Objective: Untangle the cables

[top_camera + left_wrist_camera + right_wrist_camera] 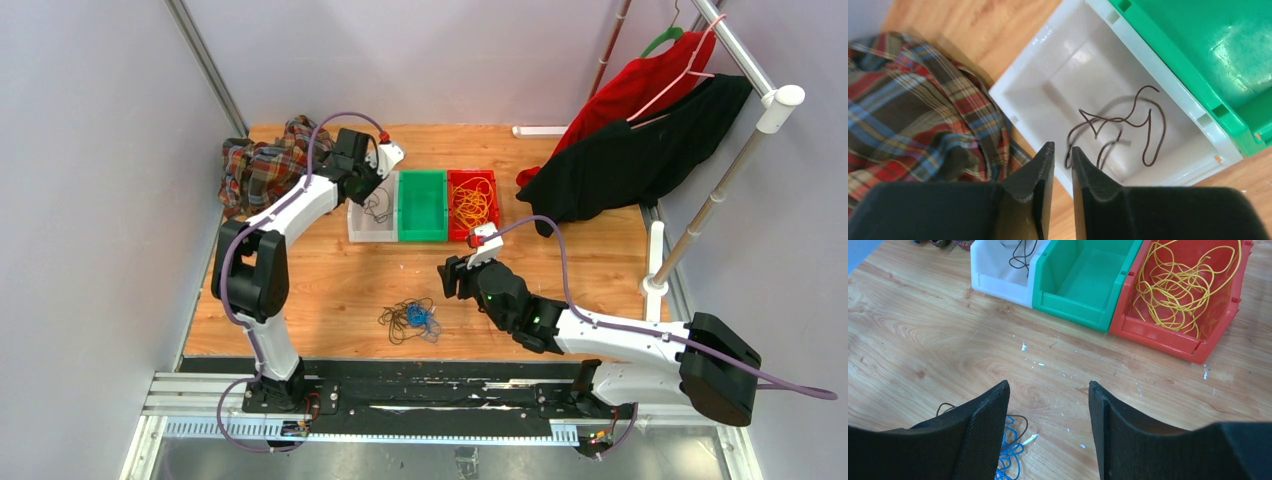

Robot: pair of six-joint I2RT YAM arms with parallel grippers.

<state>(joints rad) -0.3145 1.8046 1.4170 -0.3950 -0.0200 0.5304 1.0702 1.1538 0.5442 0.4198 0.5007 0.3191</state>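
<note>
Left wrist: left fingers (1040, 175) hovering slightly parted, empty, over black cable (1120, 119) lying in white bin (1073, 65); right fingers (985, 435) hanging wide apart, empty, above counter (923, 340).

Glossy green plastic bin (1208, 45), grainy wooden table (923, 340)

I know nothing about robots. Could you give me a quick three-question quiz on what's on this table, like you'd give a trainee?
1. True or false: the green bin is empty.
2. Which bin holds the yellow cables? A white, B green, C red.
3. Fill in: the tangle lying on the table mixes black and ____ cables.

Key: 1 true. 2 C, the red bin. 3 blue.
</note>
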